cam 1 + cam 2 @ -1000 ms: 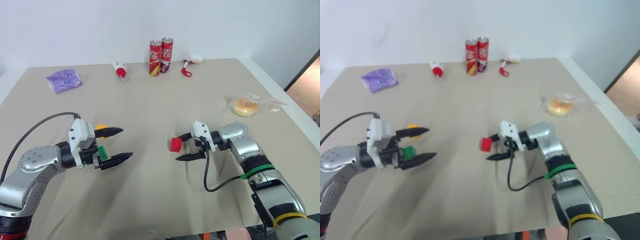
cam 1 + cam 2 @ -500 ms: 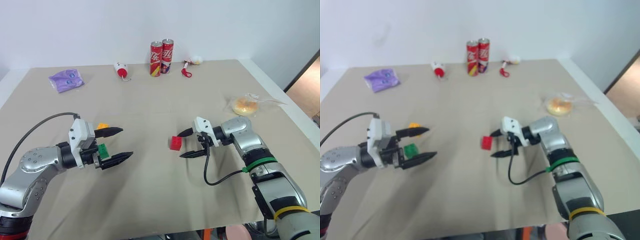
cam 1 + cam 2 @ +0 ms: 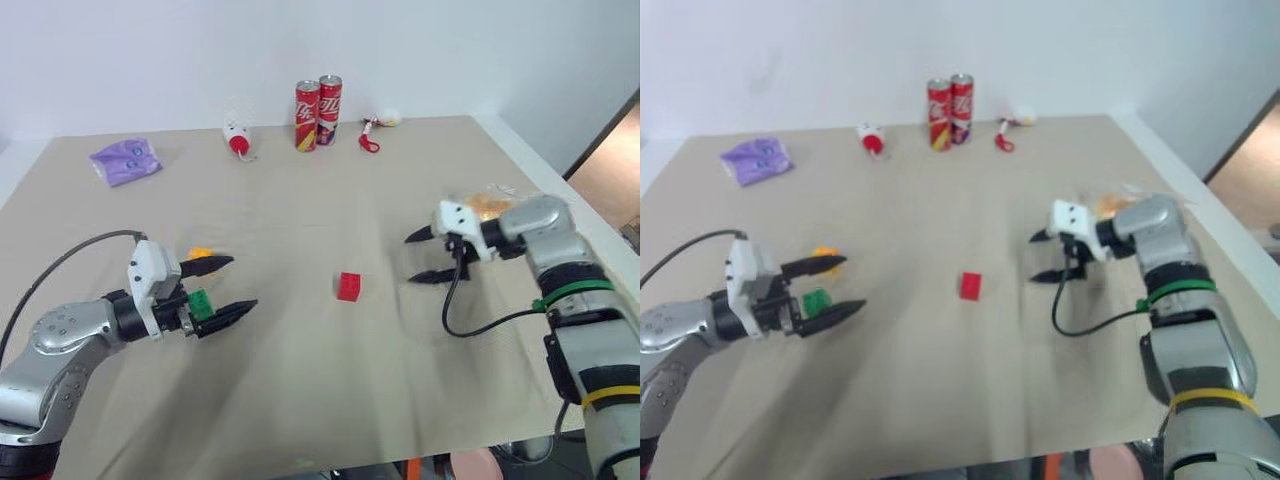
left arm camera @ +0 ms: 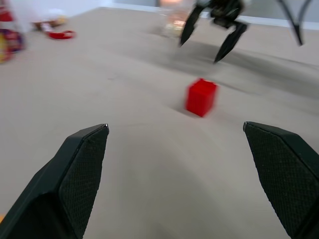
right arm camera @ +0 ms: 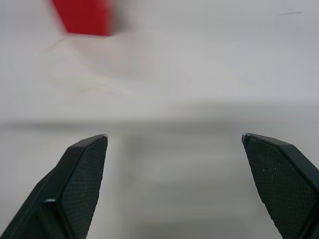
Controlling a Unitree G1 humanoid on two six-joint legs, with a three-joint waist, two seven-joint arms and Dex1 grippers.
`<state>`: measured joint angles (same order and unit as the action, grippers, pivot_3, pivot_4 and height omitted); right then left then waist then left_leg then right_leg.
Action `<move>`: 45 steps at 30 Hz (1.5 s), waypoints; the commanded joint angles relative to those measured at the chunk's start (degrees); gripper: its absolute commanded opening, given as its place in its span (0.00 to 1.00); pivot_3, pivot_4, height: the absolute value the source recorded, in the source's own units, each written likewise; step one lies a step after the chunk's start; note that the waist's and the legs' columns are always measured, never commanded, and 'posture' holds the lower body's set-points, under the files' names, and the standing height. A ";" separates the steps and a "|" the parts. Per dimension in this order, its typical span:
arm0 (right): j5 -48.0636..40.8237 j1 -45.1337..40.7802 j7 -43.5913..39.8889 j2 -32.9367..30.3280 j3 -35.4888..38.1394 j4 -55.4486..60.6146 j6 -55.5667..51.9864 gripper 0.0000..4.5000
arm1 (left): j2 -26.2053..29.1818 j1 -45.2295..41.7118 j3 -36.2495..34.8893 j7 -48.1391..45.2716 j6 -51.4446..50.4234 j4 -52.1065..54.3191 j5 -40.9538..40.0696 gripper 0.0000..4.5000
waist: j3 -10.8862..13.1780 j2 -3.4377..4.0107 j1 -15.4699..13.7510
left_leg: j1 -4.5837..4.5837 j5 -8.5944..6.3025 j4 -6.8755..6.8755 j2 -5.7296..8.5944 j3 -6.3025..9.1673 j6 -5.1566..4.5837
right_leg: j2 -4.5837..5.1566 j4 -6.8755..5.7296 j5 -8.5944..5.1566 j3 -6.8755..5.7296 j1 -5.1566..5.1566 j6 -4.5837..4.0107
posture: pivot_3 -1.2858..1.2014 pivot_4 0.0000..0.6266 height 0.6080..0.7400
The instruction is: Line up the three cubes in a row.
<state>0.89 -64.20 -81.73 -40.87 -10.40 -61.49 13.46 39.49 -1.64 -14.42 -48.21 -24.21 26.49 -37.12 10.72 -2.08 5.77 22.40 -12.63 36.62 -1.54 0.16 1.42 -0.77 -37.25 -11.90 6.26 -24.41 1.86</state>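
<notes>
Right arm's pulled up and away from the red cube, cube left sitting mid-table.

Right gripper (image 3: 420,256) wide open, holding nothing, well clear of the red cube (image 3: 349,286). Left gripper (image 3: 232,286) also spread wide, empty, w/ green cube (image 3: 202,301) and yellow-orange cube (image 3: 200,254) by its fingers. Left wrist cam looks across at the red cube, head-on w/ the right gripper beyond it.

The red cube (image 3: 349,286), small with a studded top, sits flat and alone on the tan bench (image 3: 330,390). Well to its left lies the green cube (image 3: 202,303), studs up, below the fingers of the left tool (image 3: 227,287). The yellow-orange cube (image 3: 199,254) rests just beyond the green one, farther from the bench's near edge.
</notes>
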 commanded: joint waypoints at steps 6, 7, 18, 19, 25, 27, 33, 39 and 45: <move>-11.01 -5.94 -0.84 6.84 10.60 5.12 -11.62 1.00 | -1.37 5.24 -11.79 7.13 -2.98 5.15 -7.27 1.00 | -0.01 -0.04 0.30 | -0.01 -0.01 -0.11 -0.14 0.24 -0.01 | -0.19 -0.02 0.01 -0.15 0.02 0.00 | 0.52 0.24 1.00; -11.75 -4.96 -1.84 7.74 10.36 7.50 -13.10 1.00 | -0.98 6.49 -12.81 6.91 -3.11 5.20 -7.36 1.00 | -0.01 -0.05 0.27 | 0.01 -0.02 -0.11 -0.13 0.24 -0.01 | -0.18 -0.02 0.00 -0.15 0.02 0.00 | 0.52 0.24 1.00; -17.35 5.85 -7.39 12.54 4.52 35.53 -27.40 1.00 | -0.17 18.89 -21.06 3.88 -2.59 5.30 -7.74 1.00 | 0.01 0.00 0.02 | 0.45 -0.05 -0.11 -0.11 0.22 0.04 | -0.06 -0.07 -0.07 -0.28 -0.51 0.03 | 0.52 0.24 1.00; -17.56 6.49 -7.63 12.59 4.03 36.77 -27.81 1.00 | -0.42 19.76 -21.09 3.66 -2.36 5.41 -7.56 1.00 | 0.01 0.00 0.02 | 0.46 -0.05 -0.11 -0.11 0.22 0.04 | -0.06 -0.07 -0.07 -0.29 -0.52 0.02 | 0.52 0.24 1.00; -21.29 9.24 -9.97 12.02 1.44 45.07 -32.12 1.00 | -0.62 23.40 -16.66 0.42 1.47 2.55 -1.64 1.00 | 0.02 0.00 0.02 | 0.52 -0.05 -0.11 -0.12 0.17 0.04 | -0.06 -0.12 -0.07 -0.30 -0.65 -0.03 | 0.52 0.24 1.00; -22.73 10.41 -10.61 11.62 0.45 48.59 -33.57 1.00 | -0.81 22.84 -14.42 -0.22 2.91 0.56 0.43 1.00 | 0.02 0.00 0.01 | 0.52 -0.05 -0.11 -0.13 0.18 0.04 | -0.08 -0.16 -0.12 -0.32 -0.67 -0.11 | 0.52 0.24 1.00; -23.77 12.81 -9.82 10.33 -1.36 52.59 -34.13 1.00 | -0.09 19.34 -9.97 -2.64 5.89 -5.35 4.18 1.00 | -0.01 -0.04 -0.03 | 0.53 -0.05 -0.10 -0.16 0.21 0.04 | -0.10 -0.19 -0.10 -0.39 -0.68 -0.12 | 0.52 0.24 1.00; -24.31 13.22 -8.41 9.15 -1.26 52.80 -33.67 1.00 | 0.86 14.60 -7.33 -5.17 7.14 -11.38 6.19 1.00 | -0.01 -0.05 -0.02 | 0.55 -0.05 -0.08 -0.17 0.19 0.04 | -0.09 -0.19 -0.07 -0.40 -0.71 -0.09 | 0.52 0.24 1.00; -24.52 14.57 -7.36 8.12 -0.90 54.38 -33.85 1.00 | 1.27 10.37 -4.97 -7.06 7.48 -15.22 7.51 1.00 | -0.01 -0.05 -0.02 | 0.59 -0.05 -0.08 -0.19 0.20 0.04 | -0.10 -0.20 -0.07 -0.42 -0.73 -0.11 | 0.52 0.24 1.00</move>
<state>-22.49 -49.67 -88.30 -31.92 -12.73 -9.65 -20.61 39.62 9.27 -19.56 -54.47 -17.81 11.65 -30.01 10.70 -2.13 5.75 22.99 -12.67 36.53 -1.74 0.35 1.46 -0.86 -37.45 -11.96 5.85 -25.14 1.75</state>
